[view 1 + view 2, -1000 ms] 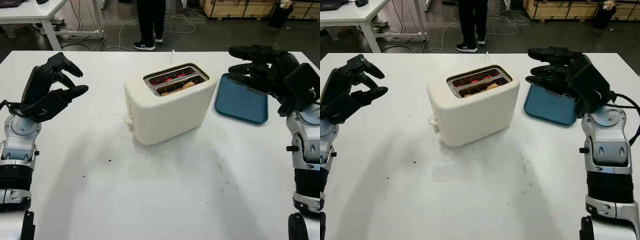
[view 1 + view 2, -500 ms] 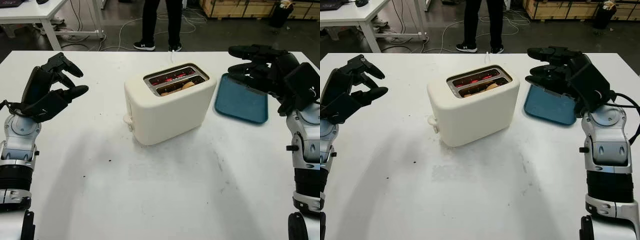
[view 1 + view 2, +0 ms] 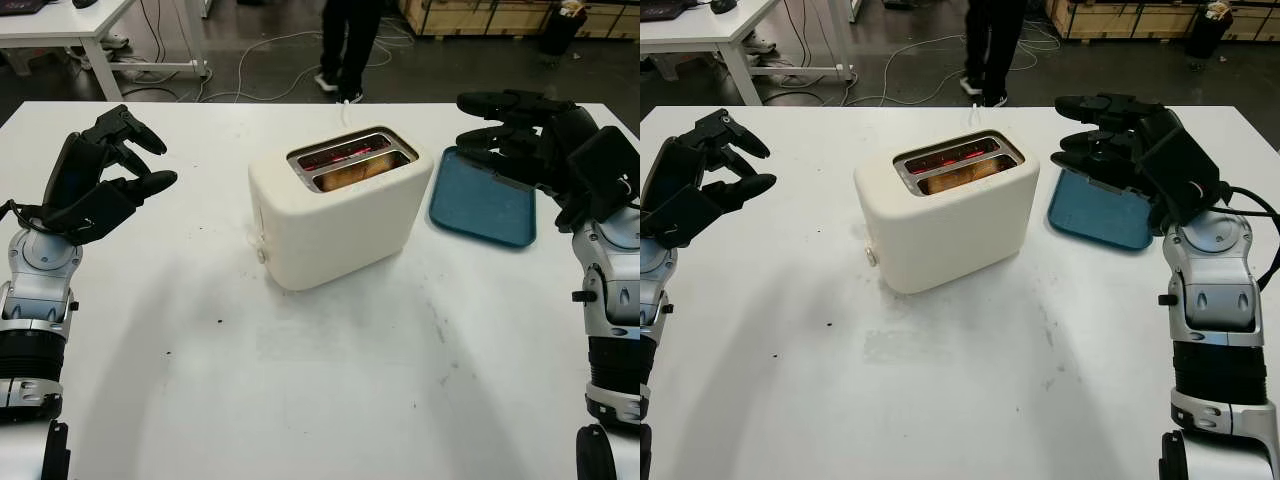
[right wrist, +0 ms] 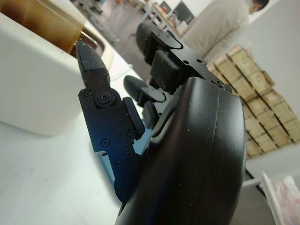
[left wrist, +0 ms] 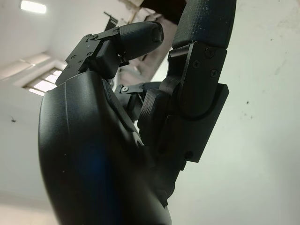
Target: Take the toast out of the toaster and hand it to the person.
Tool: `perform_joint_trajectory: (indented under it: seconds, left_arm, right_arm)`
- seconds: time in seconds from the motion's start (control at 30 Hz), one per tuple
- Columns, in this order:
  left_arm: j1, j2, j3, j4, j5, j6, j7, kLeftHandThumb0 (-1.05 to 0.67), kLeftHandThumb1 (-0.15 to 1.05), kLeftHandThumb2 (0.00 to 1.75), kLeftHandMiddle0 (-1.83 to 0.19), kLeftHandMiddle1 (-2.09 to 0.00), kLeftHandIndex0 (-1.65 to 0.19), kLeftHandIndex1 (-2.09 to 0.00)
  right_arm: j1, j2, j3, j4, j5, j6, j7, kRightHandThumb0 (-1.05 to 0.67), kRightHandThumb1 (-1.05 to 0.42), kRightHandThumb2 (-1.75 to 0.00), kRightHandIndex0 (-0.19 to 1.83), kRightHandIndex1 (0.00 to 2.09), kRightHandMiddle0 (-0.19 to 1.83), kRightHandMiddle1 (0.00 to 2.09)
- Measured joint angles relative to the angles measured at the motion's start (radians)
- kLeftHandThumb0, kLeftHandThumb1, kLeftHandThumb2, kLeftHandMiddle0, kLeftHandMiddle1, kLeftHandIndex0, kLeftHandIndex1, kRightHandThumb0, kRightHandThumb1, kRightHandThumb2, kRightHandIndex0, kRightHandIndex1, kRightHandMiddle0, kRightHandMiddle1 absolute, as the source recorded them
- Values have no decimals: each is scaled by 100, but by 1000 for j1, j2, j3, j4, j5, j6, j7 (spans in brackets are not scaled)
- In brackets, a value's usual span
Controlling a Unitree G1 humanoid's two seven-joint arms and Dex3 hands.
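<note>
A cream toaster (image 3: 335, 215) stands in the middle of the white table (image 3: 320, 380). A browned slice of toast (image 3: 358, 173) shows at the top of its near slot, and the far slot glows red inside. My left hand (image 3: 150, 162) is open, raised over the table well to the left of the toaster. Open too, my right hand (image 3: 475, 130) hovers to the toaster's right, above a blue tray (image 3: 480, 210). In the right wrist view the toaster (image 4: 33, 79) and toast (image 4: 47, 18) lie just past the fingertips (image 4: 86, 51). A person's legs (image 3: 350, 40) stand beyond the table's far edge.
The blue tray lies flat at the right rear of the table. A white cable (image 3: 345, 105) runs from the toaster off the far edge. Another white table (image 3: 60, 25) stands at the back left. Stacked boxes (image 3: 480, 15) line the back right.
The toast has risen in the near slot, and the side lever has shifted. The person's legs have moved to the right. Both hands have stayed in place.
</note>
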Motion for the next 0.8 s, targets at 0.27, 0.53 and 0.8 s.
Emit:
perform_joint_trajectory:
  seconds: [0.27,0.53,0.8]
  left_arm:
    - [0,0,0,0,-2,0,-2,-105,92,16,-49,-152,-38,-151]
    - [0,0,0,0,-2,1,-2,-105,92,17,-50,-153,-38,-152]
    - [0,0,1,0,-2,1,-1,-105,92,17,-50,-153,-38,-152]
  right_arm:
    - [0,0,1,0,-1,0,0,-37,-78,0,51,71,77,0]
    - [-2,0,9,3,-26,-19,-7,-29,-76,0,50,72,77,1]
    - [-140,-39,43,31,-86,-128,-3,-15,-69,0,49,73,80,2]
